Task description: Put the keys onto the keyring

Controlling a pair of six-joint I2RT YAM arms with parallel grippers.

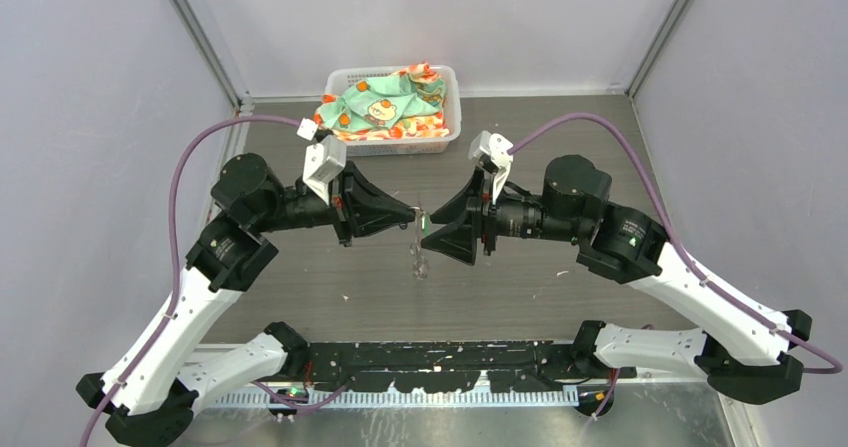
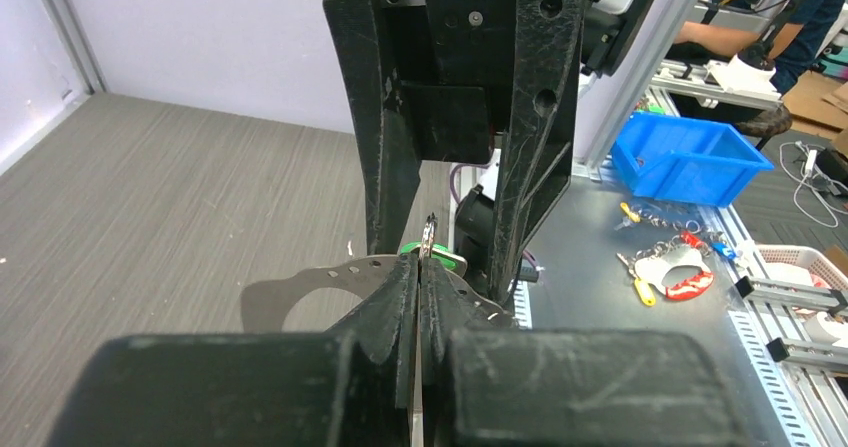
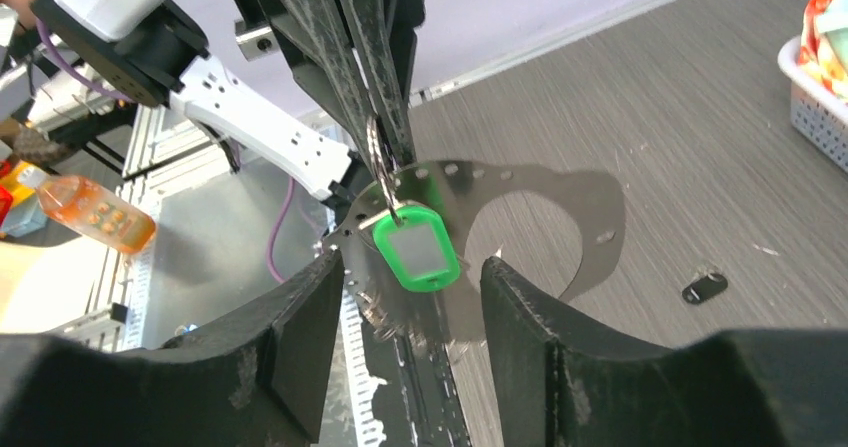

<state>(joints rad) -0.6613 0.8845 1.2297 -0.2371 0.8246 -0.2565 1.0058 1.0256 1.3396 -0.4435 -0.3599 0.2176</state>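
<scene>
Green-framed, grey-windowed key tag (image 3: pixel 417 250) on wire ring (image 3: pixel 371 162) in clamped left claw (image 2: pixel 419 272); right claw (image 3: pixel 412 272) apart

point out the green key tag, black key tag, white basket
green key tag (image 3: pixel 415 252), right wrist view, centre panel
black key tag (image 3: pixel 704 287), right wrist view, middle
white basket (image 1: pixel 395 146), top view, front wall

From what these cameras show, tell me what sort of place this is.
Most likely a robotics lab test cell: a left arm and right arm bolted to a table inside a white-panelled, metal-framed booth, with a workbench beyond it carrying a blue parts bin and loose key tags.
</scene>
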